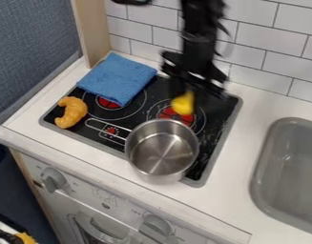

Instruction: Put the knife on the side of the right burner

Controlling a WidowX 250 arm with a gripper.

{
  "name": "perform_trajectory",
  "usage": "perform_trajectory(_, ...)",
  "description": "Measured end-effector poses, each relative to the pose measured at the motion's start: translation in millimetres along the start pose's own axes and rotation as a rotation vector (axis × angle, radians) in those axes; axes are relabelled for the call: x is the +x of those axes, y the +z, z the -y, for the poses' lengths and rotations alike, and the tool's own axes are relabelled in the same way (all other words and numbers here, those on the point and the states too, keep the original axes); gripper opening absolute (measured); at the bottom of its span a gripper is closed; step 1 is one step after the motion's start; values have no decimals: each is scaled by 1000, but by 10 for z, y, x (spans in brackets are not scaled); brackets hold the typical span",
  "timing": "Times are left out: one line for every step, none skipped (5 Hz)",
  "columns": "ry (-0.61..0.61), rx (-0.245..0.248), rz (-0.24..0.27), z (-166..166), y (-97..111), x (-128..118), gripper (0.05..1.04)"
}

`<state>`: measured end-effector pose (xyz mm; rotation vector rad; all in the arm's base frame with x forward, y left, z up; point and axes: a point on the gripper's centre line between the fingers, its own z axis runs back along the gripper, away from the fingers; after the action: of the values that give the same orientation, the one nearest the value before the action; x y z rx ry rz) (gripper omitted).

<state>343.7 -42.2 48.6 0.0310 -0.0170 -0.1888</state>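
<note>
My gripper [192, 85] hangs over the back of the black stove top [216, 125], in front of the white tiled wall [258, 50], and it is too smeared for me to tell how far open it is or whether it has a firm hold on anything. Just below it shows a bright yellow piece, which I take to be the knife [183, 103], at the far side of the right burner [175, 116], overlapping the red centre from this slant. It looks like a short, plain yellow patch, a little taller than it is wide, with soft, rounded edges; I cannot make out a point or a cutting edge, nor tell whether this is blade or handle. Whether it touches the stove or hangs above it, I cannot tell either. Nearer the camera, a shiny steel pot [162, 151] covers the front part of that burner. A folded blue towel [117, 77] lies over part of the left burner [108, 102], and an orange-brown croissant [72, 112] rests at the stove's left edge. The grey sink [288, 174] is set into the white surface [263, 108] at the right.
</note>
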Motion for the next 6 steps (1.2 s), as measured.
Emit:
perform_trajectory(89, 3, -36, 270, -138, 123, 487)
perform_trajectory(130, 7, -63, 291, -259, 166, 487)
perform_trajectory(143, 43, -77, 240, -330, 153, 487)
perform_trajectory(141, 73, -55, 190, -336, 179, 487)
perform_trajectory(172, 103, -46, 41, -353, 174, 487)
perform_trajectory(187, 104, -40, -6, -358, 179, 487)
